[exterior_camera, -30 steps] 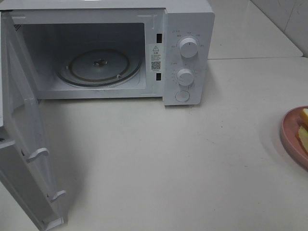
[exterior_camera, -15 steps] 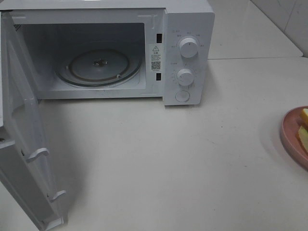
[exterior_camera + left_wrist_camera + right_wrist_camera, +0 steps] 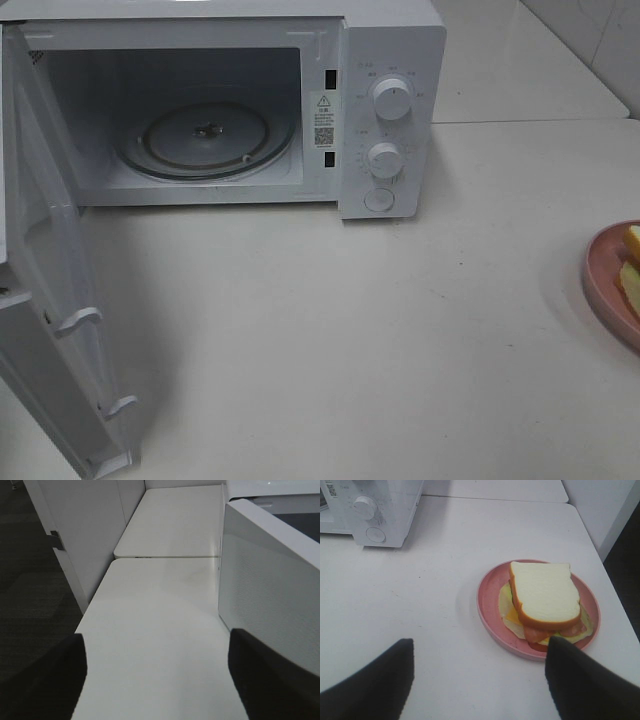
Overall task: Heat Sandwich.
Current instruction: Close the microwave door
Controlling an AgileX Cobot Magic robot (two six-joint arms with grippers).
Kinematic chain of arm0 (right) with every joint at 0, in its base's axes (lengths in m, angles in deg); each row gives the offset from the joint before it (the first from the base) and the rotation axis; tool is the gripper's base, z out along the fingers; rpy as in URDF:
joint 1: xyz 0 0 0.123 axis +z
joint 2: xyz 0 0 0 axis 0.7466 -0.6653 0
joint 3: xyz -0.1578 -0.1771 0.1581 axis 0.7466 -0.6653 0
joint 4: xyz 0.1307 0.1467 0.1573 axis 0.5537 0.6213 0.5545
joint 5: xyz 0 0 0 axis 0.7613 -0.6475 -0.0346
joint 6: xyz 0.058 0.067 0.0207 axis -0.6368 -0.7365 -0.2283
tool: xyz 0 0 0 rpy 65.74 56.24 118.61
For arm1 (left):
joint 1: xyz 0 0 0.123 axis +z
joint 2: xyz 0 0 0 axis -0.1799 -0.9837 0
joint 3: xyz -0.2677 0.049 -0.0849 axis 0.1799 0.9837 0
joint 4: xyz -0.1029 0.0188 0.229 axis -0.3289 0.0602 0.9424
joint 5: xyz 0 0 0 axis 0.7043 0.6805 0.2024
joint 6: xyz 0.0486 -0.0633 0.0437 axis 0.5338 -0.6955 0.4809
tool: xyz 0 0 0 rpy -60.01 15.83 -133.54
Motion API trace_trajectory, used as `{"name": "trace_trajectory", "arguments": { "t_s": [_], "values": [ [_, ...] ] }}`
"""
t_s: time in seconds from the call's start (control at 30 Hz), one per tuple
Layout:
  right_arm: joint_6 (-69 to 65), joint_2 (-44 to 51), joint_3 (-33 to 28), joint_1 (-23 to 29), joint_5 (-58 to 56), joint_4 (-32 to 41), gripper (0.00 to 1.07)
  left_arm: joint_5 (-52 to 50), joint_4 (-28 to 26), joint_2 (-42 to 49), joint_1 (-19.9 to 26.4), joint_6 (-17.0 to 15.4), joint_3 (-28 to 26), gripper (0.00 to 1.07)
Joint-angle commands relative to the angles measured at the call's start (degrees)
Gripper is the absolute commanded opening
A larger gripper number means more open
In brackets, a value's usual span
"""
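A kitchen-like setup: white microwave (image 3: pixel 230 105) on a pale counter (image 3: pixel 350 330).

**Open counter ahead of right gripper; door flanks left one**

Bare table (image 3: pixel 330 330) lies between the right gripper (image 3: pixel 480 680) and the microwave (image 3: pixel 395 120). The plate (image 3: pixel 487 607) with the sandwich (image 3: pixel 545 597) sits just ahead of it. The swung-out door (image 3: pixel 270 595) walls off one side of the left gripper (image 3: pixel 157 675).

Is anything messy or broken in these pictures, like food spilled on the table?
Nothing spilled or broken. The sandwich sits whole on its pink plate. The microwave stands open with its door swung wide and only the glass turntable inside.
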Motion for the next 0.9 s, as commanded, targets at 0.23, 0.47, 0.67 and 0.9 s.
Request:
{"name": "trace_trajectory", "arguments": {
  "t_s": [0.23, 0.47, 0.67, 0.9],
  "values": [
    [-0.2, 1.3, -0.2, 0.1, 0.6, 0.0, 0.71, -13.0, -2.5, -13.1, 0.2, -1.9, 1.0, 0.7],
    [-0.2, 1.3, -0.2, 0.1, 0.6, 0.0, 0.71, -21.0, -4.8, -21.0, 0.2, -1.9, 1.9, 0.67],
    [-0.2, 1.3, -0.2, 0.1, 0.6, 0.0, 0.71, -26.1, -10.0, -28.5, 0.1, -1.9, 3.5, 0.55],
    [-0.2, 1.3, -0.2, 0.1, 0.6, 0.0, 0.71, -27.2, -10.0, -33.9, 0.1, -1.8, 3.5, 0.0]
  ]
}}
